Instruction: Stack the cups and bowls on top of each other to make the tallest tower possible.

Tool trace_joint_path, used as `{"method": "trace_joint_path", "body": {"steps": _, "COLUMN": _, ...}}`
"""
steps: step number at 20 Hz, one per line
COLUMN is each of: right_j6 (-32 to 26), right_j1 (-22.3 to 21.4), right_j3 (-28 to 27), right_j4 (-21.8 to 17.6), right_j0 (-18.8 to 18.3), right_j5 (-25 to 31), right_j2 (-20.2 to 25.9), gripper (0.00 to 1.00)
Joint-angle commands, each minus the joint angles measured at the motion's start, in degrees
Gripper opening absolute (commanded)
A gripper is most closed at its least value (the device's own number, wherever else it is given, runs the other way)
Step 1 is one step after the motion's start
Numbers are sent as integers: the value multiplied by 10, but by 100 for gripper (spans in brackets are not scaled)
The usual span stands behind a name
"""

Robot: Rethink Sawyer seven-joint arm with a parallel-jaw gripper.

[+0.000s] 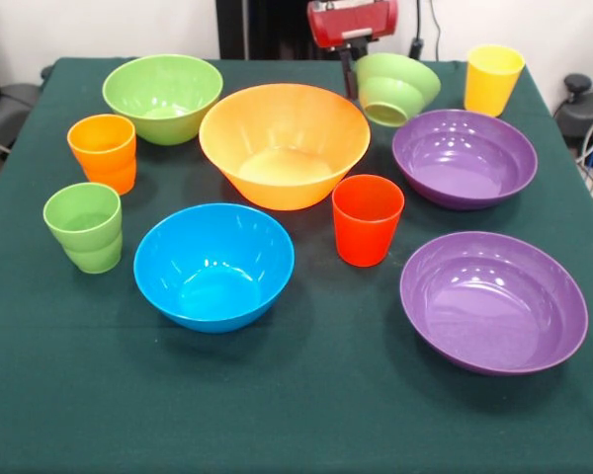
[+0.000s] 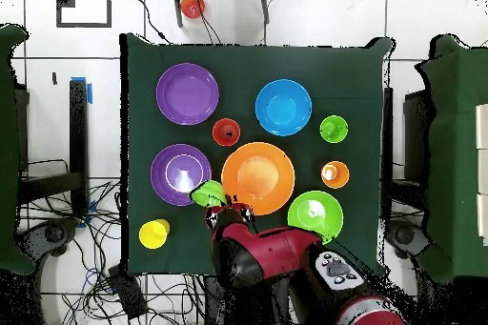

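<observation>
My gripper [image 1: 354,77] hangs at the table's far side, shut on the rim of the small light-green bowl [image 1: 395,87], which is tilted with its base toward the front camera; overhead the bowl [image 2: 208,192] sits just ahead of the gripper [image 2: 222,209]. All else stands apart on the cloth. The large orange bowl [image 1: 285,143] is in the middle. The blue bowl [image 1: 214,265] is in front of it and the medium green bowl [image 1: 163,96] far left. Two purple bowls [image 1: 465,156] [image 1: 494,299] are on the right. The cups are orange [image 1: 103,151], green [image 1: 84,226], red [image 1: 367,219] and yellow [image 1: 492,79].
The table carries a dark green cloth [image 1: 277,425]. Chairs stand at both sides of the table in the overhead view [image 2: 453,150]. A small red-orange object [image 2: 192,5] lies on the floor beyond the near edge. Cables run over the floor by the robot's base.
</observation>
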Motion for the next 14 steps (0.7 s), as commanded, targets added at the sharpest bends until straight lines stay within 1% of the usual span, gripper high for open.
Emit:
{"method": "trace_joint_path", "body": {"steps": 1, "right_j6": 58, "right_j1": -32, "right_j3": 13, "right_j4": 10, "right_j0": -8, "right_j5": 77, "right_j2": 74, "gripper": 0}}
{"method": "trace_joint_path", "body": {"steps": 5, "right_j6": 64, "right_j1": -18, "right_j3": 9, "right_j4": 4, "right_j0": 7, "right_j5": 46, "right_j2": 49, "gripper": 0}}
{"method": "trace_joint_path", "body": {"steps": 8, "right_j6": 71, "right_j1": -11, "right_j3": 8, "right_j4": 1, "right_j0": 1, "right_j5": 30, "right_j2": 56, "gripper": 0}}
{"method": "trace_joint_path", "body": {"steps": 11, "right_j6": 66, "right_j1": -25, "right_j3": 14, "right_j4": -3, "right_j0": -3, "right_j5": 40, "right_j2": 66, "gripper": 0}}
{"method": "trace_joint_path", "body": {"steps": 12, "right_j6": 63, "right_j1": -36, "right_j3": 18, "right_j4": -1, "right_j0": -14, "right_j5": 56, "right_j2": 81, "gripper": 0}}
{"method": "trace_joint_path", "body": {"steps": 14, "right_j6": 60, "right_j1": -39, "right_j3": 16, "right_j4": 5, "right_j0": -24, "right_j5": 75, "right_j2": 95, "gripper": 0}}
